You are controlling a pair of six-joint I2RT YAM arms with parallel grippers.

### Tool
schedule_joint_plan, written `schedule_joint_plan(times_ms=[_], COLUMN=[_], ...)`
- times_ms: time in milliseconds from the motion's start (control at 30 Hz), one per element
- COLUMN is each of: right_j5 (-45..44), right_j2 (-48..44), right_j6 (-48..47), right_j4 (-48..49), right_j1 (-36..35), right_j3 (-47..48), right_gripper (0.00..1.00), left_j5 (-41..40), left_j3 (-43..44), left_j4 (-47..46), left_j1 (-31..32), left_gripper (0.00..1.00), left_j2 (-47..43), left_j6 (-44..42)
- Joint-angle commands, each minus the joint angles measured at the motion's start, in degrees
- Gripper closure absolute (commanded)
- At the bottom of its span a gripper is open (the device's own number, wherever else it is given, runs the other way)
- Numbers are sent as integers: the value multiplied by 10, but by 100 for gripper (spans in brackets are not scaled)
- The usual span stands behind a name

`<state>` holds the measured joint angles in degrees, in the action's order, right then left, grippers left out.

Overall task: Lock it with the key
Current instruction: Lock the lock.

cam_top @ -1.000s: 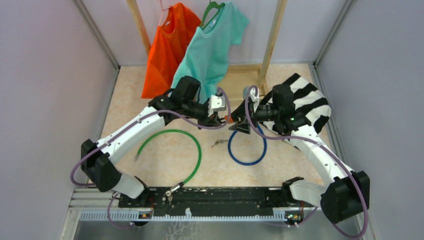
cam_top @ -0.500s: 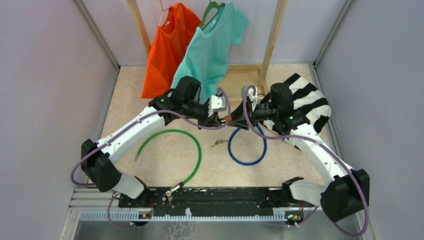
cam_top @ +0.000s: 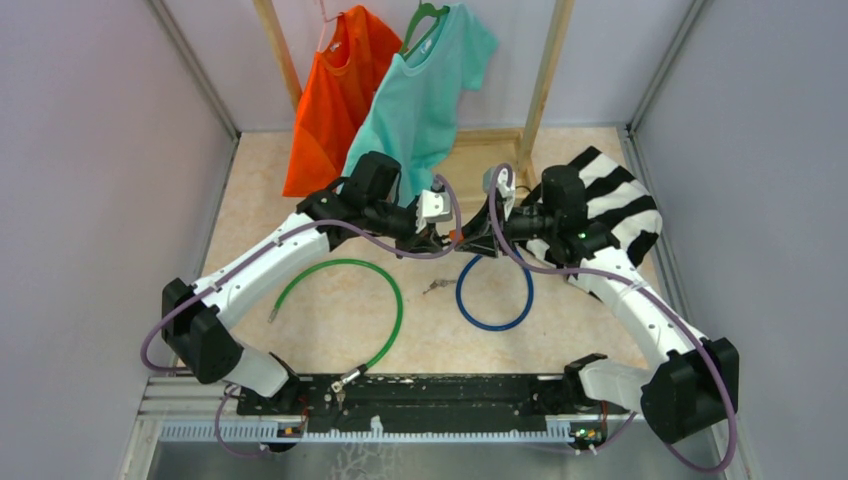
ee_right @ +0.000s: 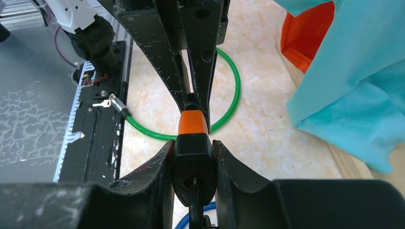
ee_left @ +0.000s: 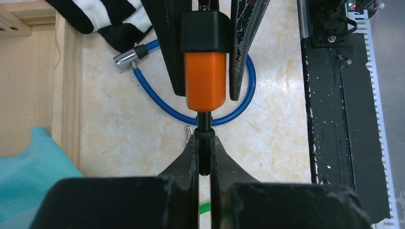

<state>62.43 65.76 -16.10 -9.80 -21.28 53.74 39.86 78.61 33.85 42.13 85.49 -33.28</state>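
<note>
Orange-and-black lock body [ee_left: 205,81]: held off the table between both arms, above the far edge of the blue cable loop [cam_top: 494,326].
Right gripper [ee_right: 192,149]: fingers clamped on the lock's black end.
Left gripper [ee_left: 204,143]: fingers pinched on the thin black stem [ee_left: 204,125] leaving the orange end.
Keys [cam_top: 435,287]: on the table, just left of the blue loop.
Green cable [cam_top: 399,310]: near left, apart from the blue.
Wooden rail [ee_left: 67,86]: just beyond the grippers.
Striped cloth [cam_top: 610,200]: under the right arm, near the right wall.
</note>
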Motion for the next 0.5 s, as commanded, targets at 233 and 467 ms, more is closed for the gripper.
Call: schedule_joint_plan(times_ms=[233,467], right_j5=[56,64], right_j2=[-37,-58], right_j6=[216,383], right_j4=[264,477], right_j1=[51,95], right_j3=[-61,-114], right_gripper=[100,100], left_j5=[40,100], left_j3=[2,-6], left_j4=[-45,-119], left_j1=[-13,-57], left_gripper=[51,36], left_j2=[-31,-43], left_j6=[5,73])
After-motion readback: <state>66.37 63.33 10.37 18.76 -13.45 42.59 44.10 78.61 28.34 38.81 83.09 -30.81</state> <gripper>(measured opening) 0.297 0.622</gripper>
